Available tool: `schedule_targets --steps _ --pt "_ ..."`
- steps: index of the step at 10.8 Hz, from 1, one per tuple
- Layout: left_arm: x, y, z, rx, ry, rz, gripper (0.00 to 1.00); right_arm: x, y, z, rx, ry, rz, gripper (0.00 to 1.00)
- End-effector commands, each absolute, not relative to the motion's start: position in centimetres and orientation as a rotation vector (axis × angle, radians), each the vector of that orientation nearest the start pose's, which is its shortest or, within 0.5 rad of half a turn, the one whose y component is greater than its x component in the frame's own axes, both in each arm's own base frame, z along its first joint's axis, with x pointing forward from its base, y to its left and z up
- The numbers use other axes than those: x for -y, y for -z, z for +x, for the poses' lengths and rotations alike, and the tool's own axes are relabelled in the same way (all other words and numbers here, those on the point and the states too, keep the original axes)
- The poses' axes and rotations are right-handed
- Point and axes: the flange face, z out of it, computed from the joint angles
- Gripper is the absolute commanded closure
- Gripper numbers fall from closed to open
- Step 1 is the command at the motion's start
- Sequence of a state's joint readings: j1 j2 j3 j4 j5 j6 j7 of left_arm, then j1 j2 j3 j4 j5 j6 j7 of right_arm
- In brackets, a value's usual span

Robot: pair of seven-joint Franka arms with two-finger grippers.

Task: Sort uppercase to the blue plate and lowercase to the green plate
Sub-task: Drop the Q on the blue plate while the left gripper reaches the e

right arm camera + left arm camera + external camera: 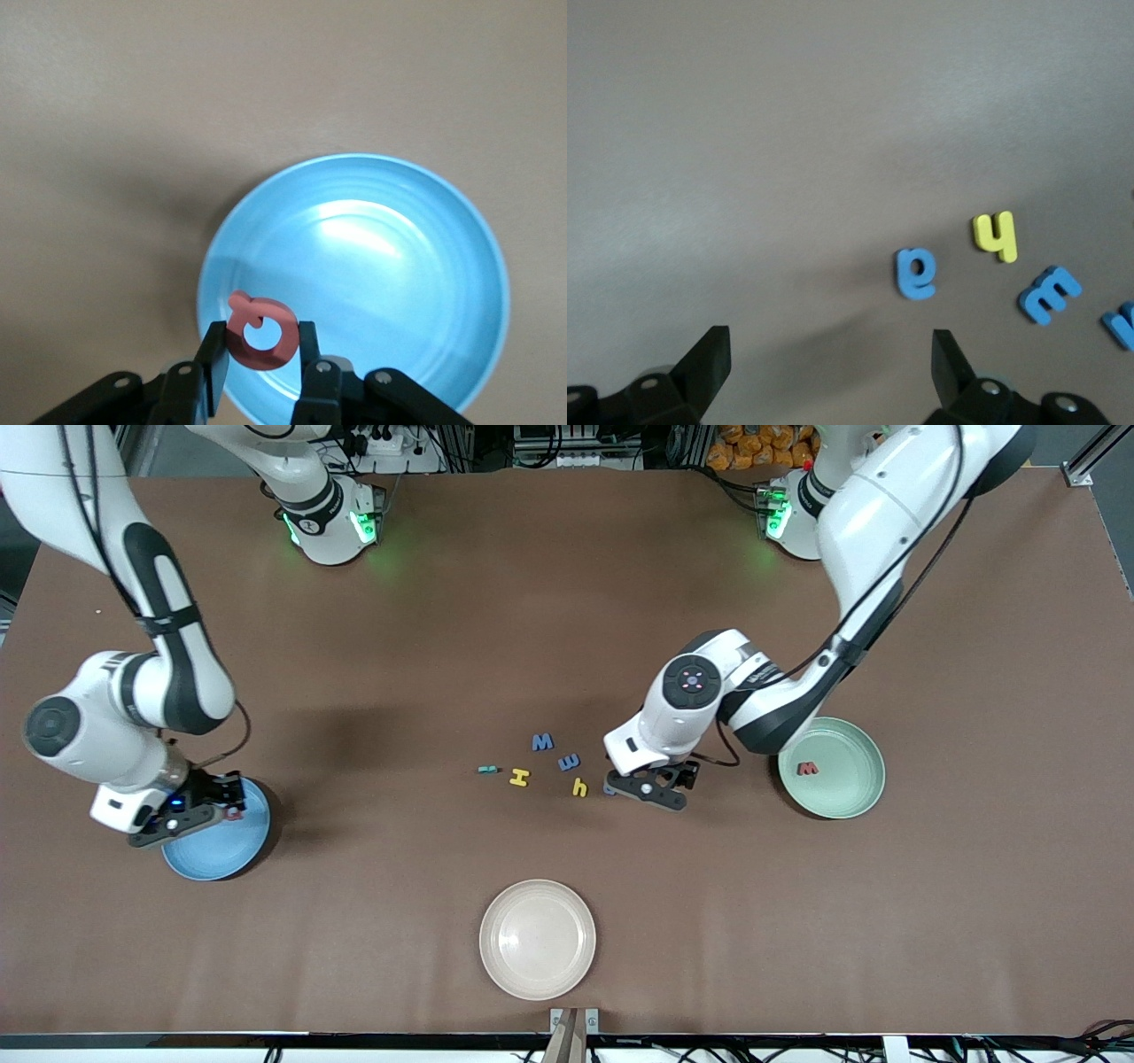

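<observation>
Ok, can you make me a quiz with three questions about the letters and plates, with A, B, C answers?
1. Where is the red w?
A) green plate
B) white plate
C) bare table

2. What colour is the letter in the right gripper?
A) yellow
B) blue
C) red

3. How is the left gripper?
A) shut on a letter
B) open and empty
C) resting in a plate

Answers:
1 A, it lies in the green plate.
2 C, the red Q is pinched over the blue plate.
3 B, its fingers are spread above the table near the blue a.
</observation>
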State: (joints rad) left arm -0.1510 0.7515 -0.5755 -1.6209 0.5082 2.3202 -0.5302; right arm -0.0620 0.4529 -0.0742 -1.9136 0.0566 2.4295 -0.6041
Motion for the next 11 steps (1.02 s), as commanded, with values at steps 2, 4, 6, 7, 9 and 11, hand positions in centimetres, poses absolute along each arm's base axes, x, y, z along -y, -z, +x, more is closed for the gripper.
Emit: schedule_targets --steps 2,4,6,7,9,11 --pt "43.1 -20.9 56.7 -0.7 0.253 -3.126 0.0 7.3 -26.7 63.5 0.794 0.091 -3.054 0.0" --pt "42.8 -20.5 57.0 -0.705 0.266 -3.131 0.0 6.6 -26.0 63.5 0.807 0.075 -3.048 0.0" --pt "43.2 -19.9 56.5 -0.694 0.249 -3.137 0.0 6.4 -25.3 63.4 0.803 0.059 -3.045 0.0" --pt "43.3 -19.7 56.4 -0.694 0.243 -3.137 0.0 6.4 -25.2 63.4 0.803 0.057 -3.044 0.0" --pt "44.0 -19.2 56.2 -0.695 0.235 -3.145 0.0 6.4 -25.1 63.4 0.801 0.053 -3.043 0.0" --pt "44.4 -18.5 56.0 -0.699 0.221 -3.148 0.0 6.5 -24.7 62.9 0.791 -0.002 -3.03 0.0"
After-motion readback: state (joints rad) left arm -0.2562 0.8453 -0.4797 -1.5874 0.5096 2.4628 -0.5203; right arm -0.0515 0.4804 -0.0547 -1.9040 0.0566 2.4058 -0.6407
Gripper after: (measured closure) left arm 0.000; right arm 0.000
